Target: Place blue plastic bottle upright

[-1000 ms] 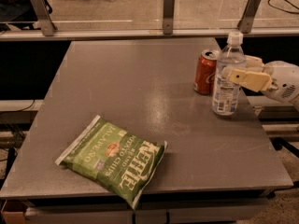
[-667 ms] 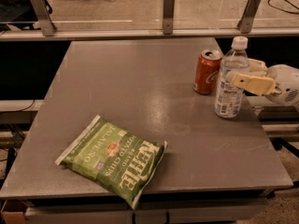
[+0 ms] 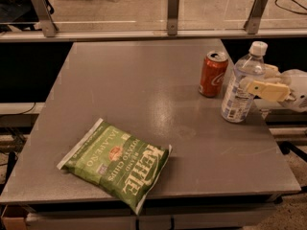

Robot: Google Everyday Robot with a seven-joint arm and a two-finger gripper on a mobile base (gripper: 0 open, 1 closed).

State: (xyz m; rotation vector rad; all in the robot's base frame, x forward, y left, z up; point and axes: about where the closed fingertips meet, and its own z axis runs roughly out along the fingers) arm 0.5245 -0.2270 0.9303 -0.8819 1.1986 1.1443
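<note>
The blue plastic bottle (image 3: 238,87), clear with a white cap and a white-and-blue label, stands nearly upright at the right side of the grey table (image 3: 144,90), leaning slightly. Its base is at the table surface. My gripper (image 3: 253,79) reaches in from the right edge and is opening around the bottle at mid-height. One cream finger (image 3: 266,88) lies across the bottle's near side; the other is partly hidden behind it.
A red Coca-Cola can (image 3: 212,74) stands upright just left of the bottle. A green Kettle chips bag (image 3: 117,162) lies flat at the front left. A glass barrier with metal posts (image 3: 173,12) runs along the table's far edge.
The bottle and my gripper have shifted together a little to the right and toward the front, away from the can.
</note>
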